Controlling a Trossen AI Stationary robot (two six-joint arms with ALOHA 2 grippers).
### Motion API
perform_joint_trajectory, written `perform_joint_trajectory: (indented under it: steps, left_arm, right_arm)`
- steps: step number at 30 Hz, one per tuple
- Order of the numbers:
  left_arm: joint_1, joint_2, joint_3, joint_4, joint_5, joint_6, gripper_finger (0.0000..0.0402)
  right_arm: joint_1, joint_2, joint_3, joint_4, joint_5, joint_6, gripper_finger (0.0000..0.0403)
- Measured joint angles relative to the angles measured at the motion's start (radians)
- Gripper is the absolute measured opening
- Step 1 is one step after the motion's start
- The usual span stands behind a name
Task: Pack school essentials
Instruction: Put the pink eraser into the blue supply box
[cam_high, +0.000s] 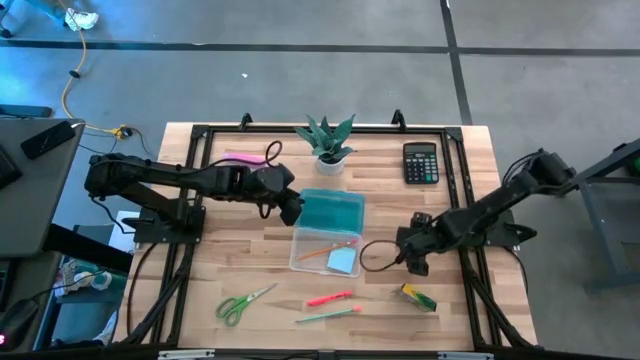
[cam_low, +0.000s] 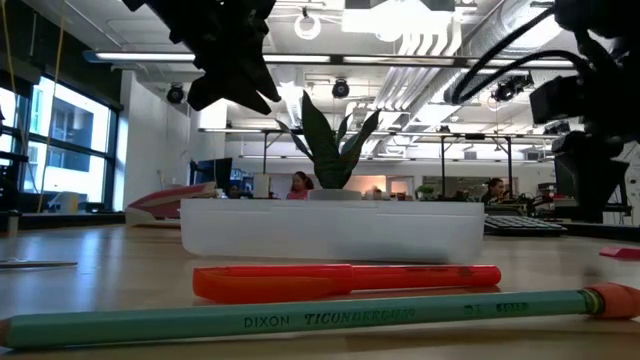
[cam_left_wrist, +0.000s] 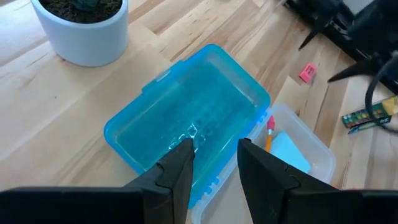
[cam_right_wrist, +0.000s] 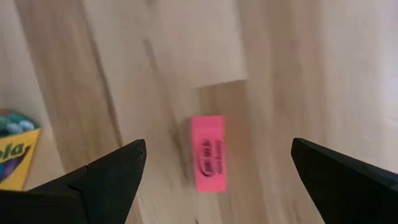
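A clear pencil box (cam_high: 325, 252) lies open at the table's middle, its blue lid (cam_high: 332, 211) folded back toward the far side. Inside are an orange pencil (cam_high: 328, 252) and a light-blue note pad (cam_high: 343, 261). My left gripper (cam_left_wrist: 215, 146) hovers partly open above the lid's near edge, touching nothing. My right gripper (cam_right_wrist: 217, 144) points down, wide open, with a pink eraser (cam_right_wrist: 208, 152) flat on the wood between its fingers and apart from them. Green-handled scissors (cam_high: 243, 303), a red pen (cam_high: 329, 298), a green pencil (cam_high: 328, 315) and a yellow-green crayon box (cam_high: 418, 297) lie near the front edge.
A potted plant (cam_high: 328, 145) stands behind the box, a black calculator (cam_high: 421, 163) at the far right and a pale-pink bar (cam_high: 243, 157) at the far left. A black frame (cam_high: 200, 135) runs around the tabletop. Bare wood lies between the box and the scissors.
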Motion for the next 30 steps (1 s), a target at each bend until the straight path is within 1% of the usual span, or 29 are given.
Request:
perform_joint_trajectory:
  steps: [3,6,11,19,22,25,30]
  left_arm:
    - [0.0,0.0,0.0,0.007,0.0,-0.001,0.0113]
    - [0.0,0.0,0.0,0.014,0.0,-0.013,0.0113]
    - [0.0,0.0,0.0,0.014,0.0,-0.018,0.0113]
    - [0.0,0.0,0.0,0.014,-0.001,-0.018,0.0113]
    - [0.0,0.0,0.0,0.014,-0.001,-0.018,0.0113]
    - [0.0,0.0,0.0,0.014,-0.001,-0.018,0.0113]
    - [0.0,0.0,0.0,0.015,0.0,-0.01,0.0113]
  right_arm:
    - [0.016,0.064,0.0,0.021,-0.001,-0.01,0.0389]
    - [0.03,0.116,0.0,0.02,-0.002,-0.007,0.0374]
    - [0.045,0.165,0.008,0.026,-0.007,-0.006,0.0327]
    - [0.044,0.17,0.001,0.048,-0.041,-0.01,0.0241]
    - [0.044,0.169,-0.008,0.066,-0.056,-0.026,0.0215]
    - [0.037,0.169,-0.011,0.07,-0.063,-0.026,0.0201]
    - [-0.003,0.169,-0.011,0.074,-0.107,-0.044,0.0197]
